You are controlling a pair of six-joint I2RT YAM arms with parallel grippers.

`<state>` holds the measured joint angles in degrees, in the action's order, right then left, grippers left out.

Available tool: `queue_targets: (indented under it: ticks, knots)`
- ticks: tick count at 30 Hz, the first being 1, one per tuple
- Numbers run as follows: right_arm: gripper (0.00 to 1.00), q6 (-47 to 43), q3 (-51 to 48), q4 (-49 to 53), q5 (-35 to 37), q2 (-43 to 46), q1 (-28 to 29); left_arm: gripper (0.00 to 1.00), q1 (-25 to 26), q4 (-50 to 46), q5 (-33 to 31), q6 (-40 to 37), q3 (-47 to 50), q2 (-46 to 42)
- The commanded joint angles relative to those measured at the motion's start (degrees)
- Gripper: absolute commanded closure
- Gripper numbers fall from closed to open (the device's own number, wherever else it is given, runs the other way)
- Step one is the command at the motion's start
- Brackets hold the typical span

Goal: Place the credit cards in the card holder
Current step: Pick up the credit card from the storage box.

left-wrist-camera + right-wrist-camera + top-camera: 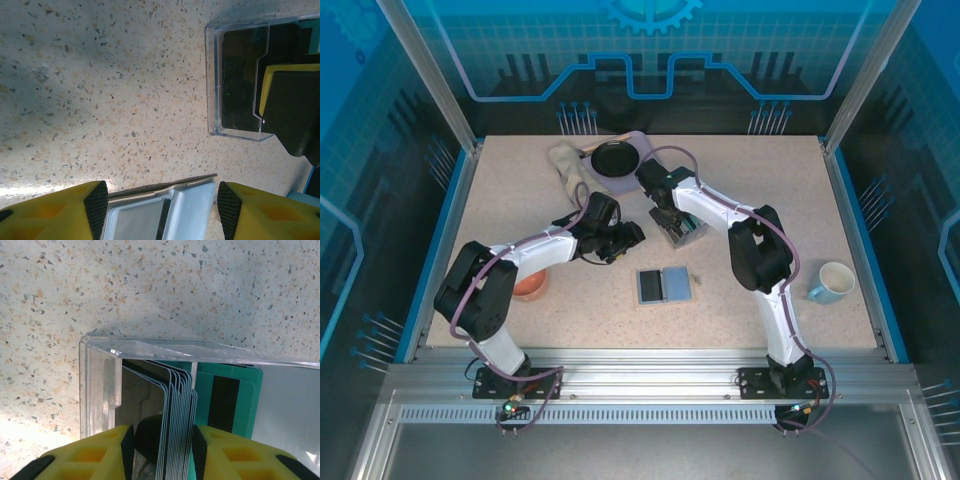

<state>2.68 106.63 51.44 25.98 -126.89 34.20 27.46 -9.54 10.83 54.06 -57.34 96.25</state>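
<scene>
Credit cards (177, 405) stand upright in a clear tray (100, 385) at centre of the top view, none yet in the card holder (664, 284) lying open just below it; right gripper (160, 450) brackets the stack, whether pinching I cannot tell; left gripper (162, 205) hovers spread, empty

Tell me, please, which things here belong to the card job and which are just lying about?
For the job:
- credit cards, upright in the clear tray
- card holder, lying open

Lying about:
- mug
- dark round dish
- cloth
- orange bowl
</scene>
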Motion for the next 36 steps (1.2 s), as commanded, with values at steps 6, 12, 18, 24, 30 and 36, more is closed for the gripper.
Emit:
queue_targets:
  ticks: [6, 12, 18, 24, 30, 36]
  knots:
    - [0.64, -0.64, -1.32, -0.44, 2.13, 3.12, 0.44, 0.37, -0.66, 0.49, 1.01, 0.25, 1.66, -1.93]
    - [0.66, -0.84, -1.69, -0.55, 2.47, 3.16, 0.46, 0.38, -0.66, 0.61, 1.26, 0.45, 1.66, -1.77]
    - [0.74, -1.27, -1.86, -0.75, 2.26, 3.23, 0.35, 0.38, -0.67, 0.66, 1.39, 0.59, 1.61, -1.68]
    - [0.79, -1.14, -1.86, -0.62, 2.15, 3.61, 0.34, 0.38, -0.66, 0.66, 1.39, 0.53, 1.7, -1.56]
    - [0.85, -1.02, -1.6, -0.12, 1.66, 4.63, 0.38, 0.38, -0.66, 0.61, 1.46, 0.48, 1.79, -1.39]
    - [0.9, -0.58, -1.52, 0.62, -0.09, 6.19, 0.35, 0.38, -0.69, 0.62, 1.52, 0.49, 2.0, -1.63]
